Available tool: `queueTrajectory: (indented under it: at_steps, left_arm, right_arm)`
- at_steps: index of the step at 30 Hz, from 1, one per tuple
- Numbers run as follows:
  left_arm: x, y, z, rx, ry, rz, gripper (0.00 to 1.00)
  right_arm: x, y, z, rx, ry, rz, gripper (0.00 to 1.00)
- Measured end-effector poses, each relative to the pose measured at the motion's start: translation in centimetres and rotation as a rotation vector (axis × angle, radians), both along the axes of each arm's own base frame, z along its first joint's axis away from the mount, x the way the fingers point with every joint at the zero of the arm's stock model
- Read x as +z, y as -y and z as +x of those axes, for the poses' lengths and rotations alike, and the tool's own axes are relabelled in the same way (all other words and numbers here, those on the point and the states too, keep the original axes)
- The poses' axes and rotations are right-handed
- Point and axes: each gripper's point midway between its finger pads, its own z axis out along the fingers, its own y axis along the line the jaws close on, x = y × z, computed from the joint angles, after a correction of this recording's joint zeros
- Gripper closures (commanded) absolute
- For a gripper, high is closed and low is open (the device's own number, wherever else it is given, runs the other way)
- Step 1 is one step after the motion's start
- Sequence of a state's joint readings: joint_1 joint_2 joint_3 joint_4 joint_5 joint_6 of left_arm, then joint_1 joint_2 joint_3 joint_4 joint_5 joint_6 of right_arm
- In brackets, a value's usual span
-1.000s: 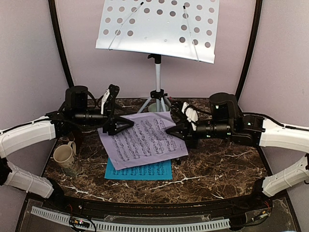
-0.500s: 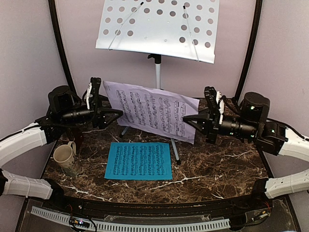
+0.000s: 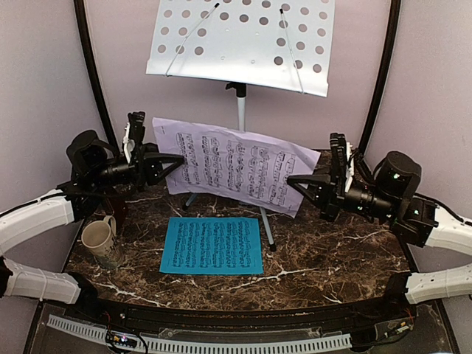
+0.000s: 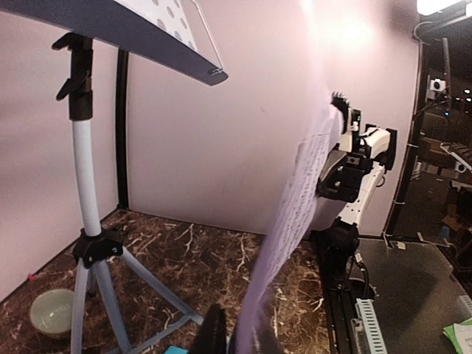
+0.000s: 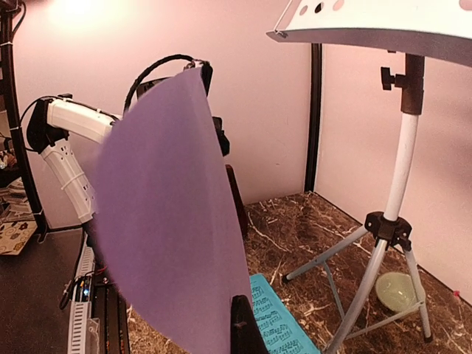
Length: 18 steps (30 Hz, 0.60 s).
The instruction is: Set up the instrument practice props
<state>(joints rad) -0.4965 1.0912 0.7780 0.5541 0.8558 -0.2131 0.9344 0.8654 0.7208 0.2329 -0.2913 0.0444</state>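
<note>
Holding lilac sheet (image 3: pixel 228 164) | L gripper (image 3: pixel 175 158) + R gripper (image 3: pixel 293 179) clenched on it | mug (image 3: pixel 97 240) upright

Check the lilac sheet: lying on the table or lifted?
Lifted. The lilac sheet hangs spread between the left fingers and right fingers, each pinching a side edge, clear of the table.

Both arms raised, reaching inward; left pincer (image 3: pixel 179 157) and right pincer (image 3: pixel 290 179) pinched closed.
</note>
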Motion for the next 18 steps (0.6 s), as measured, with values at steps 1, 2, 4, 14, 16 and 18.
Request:
queueTrajectory:
  at_steps: [1,2,4,14,16,18]
  left_arm:
    - [0.1,0.0,-0.1,-0.007,0.003,-0.005,1.00]
    - [0.3,0.0,-0.2,-0.012,0.006,-0.010,1.00]
    - [0.5,0.0,-0.3,-0.020,0.015,-0.016,1.00]
    - [-0.7,-0.1,-0.1,0.003,-0.056,0.150,1.00]
    - [-0.9,-0.4,-0.1,0.021,-0.054,0.212,1.00]
    - [-1.0,-0.8,-0.3,0.032,-0.052,0.274,1.00]
  right_arm:
    - [-0.2,0.0,0.1,-0.001,-0.007,0.007,1.00]
    - [-0.4,0.1,0.2,-0.004,-0.013,0.013,0.94]
    - [-0.9,0.1,0.5,-0.010,-0.027,0.028,0.70]
    - [-4.0,0.1,3.4,-0.140,-0.158,-0.129,0.06]
    - [-3.9,0.5,4.0,-0.185,-0.176,-0.182,0.00]
    - [-3.7,1.1,4.6,-0.233,-0.195,-0.220,0.00]
